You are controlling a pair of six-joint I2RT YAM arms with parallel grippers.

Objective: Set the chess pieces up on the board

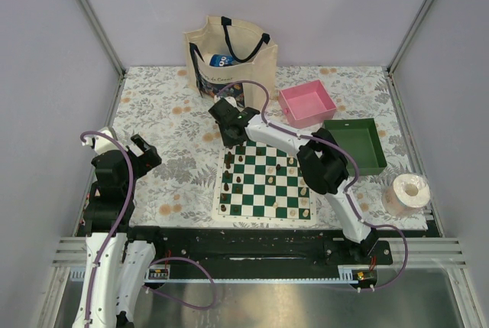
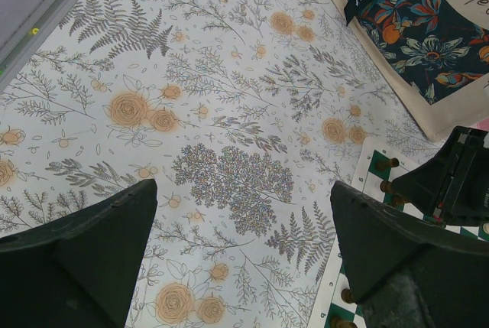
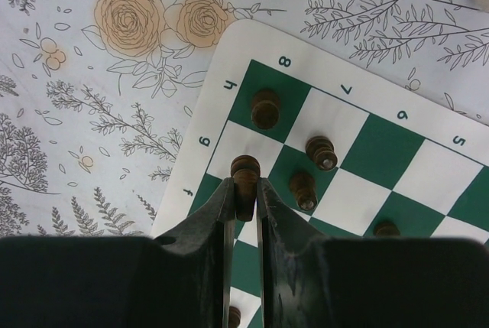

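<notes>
The right gripper (image 3: 244, 190) fills the near edge of its wrist view, jaws clamped on a dark piece (image 3: 245, 167) at a white square by the left edge of the board (image 3: 382, 152). The left gripper (image 2: 241, 206) hangs with jaws wide apart over the floral cloth (image 2: 229, 76), the board's corner to their right. Three more dark chess pieces (image 3: 266, 108) stand just beyond and to the right of the clamped jaws, not touching them.
</notes>
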